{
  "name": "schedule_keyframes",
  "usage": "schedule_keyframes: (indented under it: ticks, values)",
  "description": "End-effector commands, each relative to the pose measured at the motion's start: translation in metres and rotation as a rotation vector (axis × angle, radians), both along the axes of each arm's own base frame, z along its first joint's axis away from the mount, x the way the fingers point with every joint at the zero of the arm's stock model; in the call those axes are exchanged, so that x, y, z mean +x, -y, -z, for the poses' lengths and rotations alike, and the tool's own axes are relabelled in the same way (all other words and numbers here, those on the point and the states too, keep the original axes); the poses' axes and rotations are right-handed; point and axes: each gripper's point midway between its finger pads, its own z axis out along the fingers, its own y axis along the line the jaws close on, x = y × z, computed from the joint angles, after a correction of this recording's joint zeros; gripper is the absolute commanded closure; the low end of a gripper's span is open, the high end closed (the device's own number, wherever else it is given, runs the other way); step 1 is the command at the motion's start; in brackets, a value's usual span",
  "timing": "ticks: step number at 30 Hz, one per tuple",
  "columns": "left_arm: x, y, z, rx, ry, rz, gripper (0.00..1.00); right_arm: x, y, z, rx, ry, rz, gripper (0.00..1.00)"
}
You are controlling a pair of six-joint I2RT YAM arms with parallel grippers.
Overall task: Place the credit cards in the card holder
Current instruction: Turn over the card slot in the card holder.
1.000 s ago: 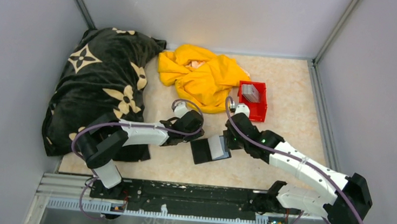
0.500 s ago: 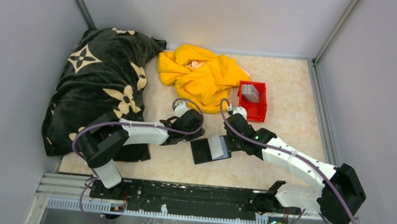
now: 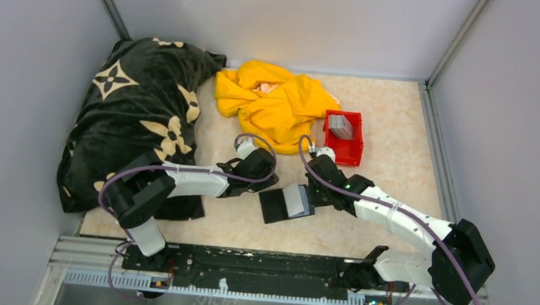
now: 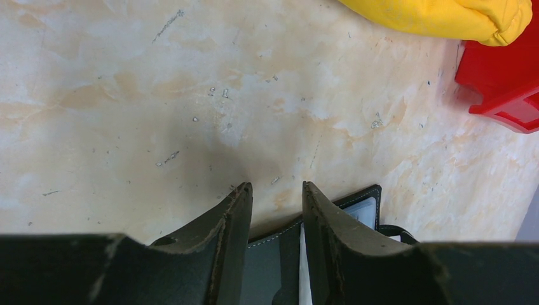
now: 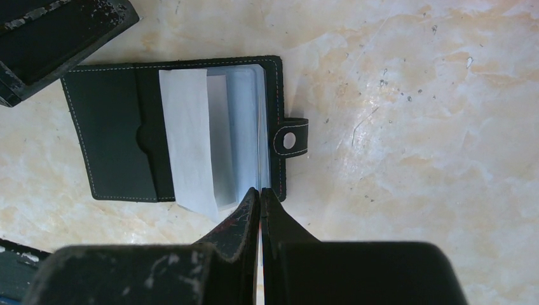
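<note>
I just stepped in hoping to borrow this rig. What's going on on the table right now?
Both arms are working at the open card holder in the middle of the table. The left gripper, jaws apart, sits over its left side. The right gripper, jaws nearly shut, is at the clear sleeves by the snap tab. Whether it pinches a card is unclear. A stack of credit cards sits in the red bin.

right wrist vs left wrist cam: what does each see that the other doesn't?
Right wrist only: nearly the whole open wallet, right end effector shut at the sleeve edge. Left wrist only: yellow cloth, red bin corner, left end effector seen open. Both: wallet, table, part of the left end effector.
</note>
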Motion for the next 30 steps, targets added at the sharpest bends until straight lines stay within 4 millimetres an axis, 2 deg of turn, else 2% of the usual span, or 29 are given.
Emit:
schedule_keyframes:
  ticks: [1, 15, 21, 30]
  values:
    - [-0.087, -0.097, 0.096, 0.396, -0.357, 0.062, 0.56, 0.008, -0.007, -0.002, 0.026, 0.023, -0.012, 1.00]
    - [-0.089, -0.098, 0.100, 0.402, -0.364, 0.064, 0.56, 0.010, -0.007, -0.001, 0.088, -0.002, 0.008, 1.00]
    - [-0.090, -0.100, 0.101, 0.402, -0.368, 0.063, 0.57, 0.008, -0.006, 0.006, 0.134, -0.037, 0.027, 1.00]
    - [-0.094, -0.103, 0.103, 0.402, -0.378, 0.062, 0.57, 0.006, 0.003, 0.008, 0.224, -0.055, 0.081, 1.00]
